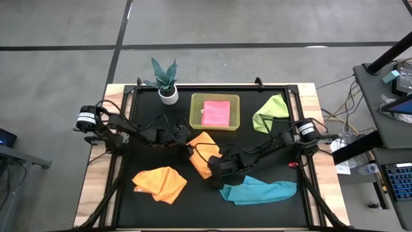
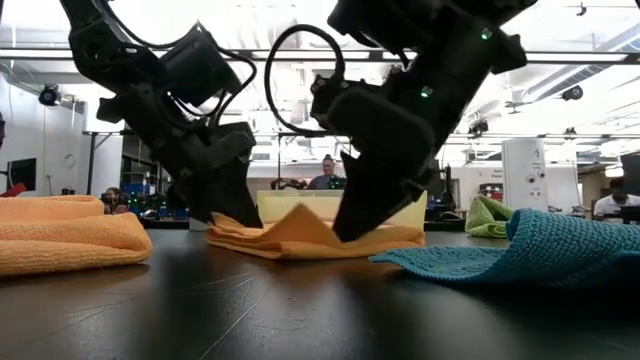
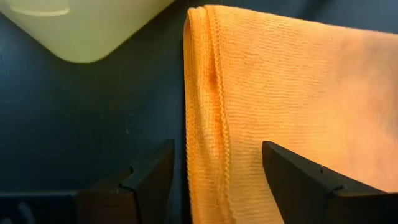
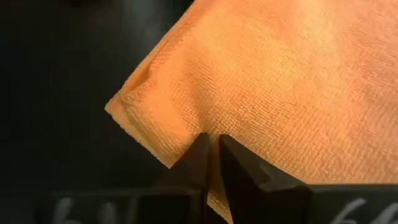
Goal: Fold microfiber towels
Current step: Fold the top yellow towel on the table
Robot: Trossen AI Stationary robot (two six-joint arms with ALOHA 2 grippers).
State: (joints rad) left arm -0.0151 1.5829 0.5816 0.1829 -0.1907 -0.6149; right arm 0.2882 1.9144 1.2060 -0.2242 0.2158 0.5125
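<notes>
Tools meet on the folded orange towel (image 1: 202,153): we see the left tool (image 3: 214,180) spread astride its edge (hemmed), the right tool (image 4: 211,163) seemingly pinching it.

The table (image 1: 129,206) has a black top and a light wood edge. The towels are orange (image 1: 202,152), orange (image 1: 159,183), teal (image 1: 259,191), lime green (image 1: 271,111) and pink (image 1: 215,112). The bin (image 1: 196,113) is translucent yellow-green.

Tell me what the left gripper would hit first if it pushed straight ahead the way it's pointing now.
Most likely the folded edge of the orange towel: the left gripper stands open with that hem between its fingers. Beyond it lies the yellow-green bin, though depth is hard to judge.
</notes>
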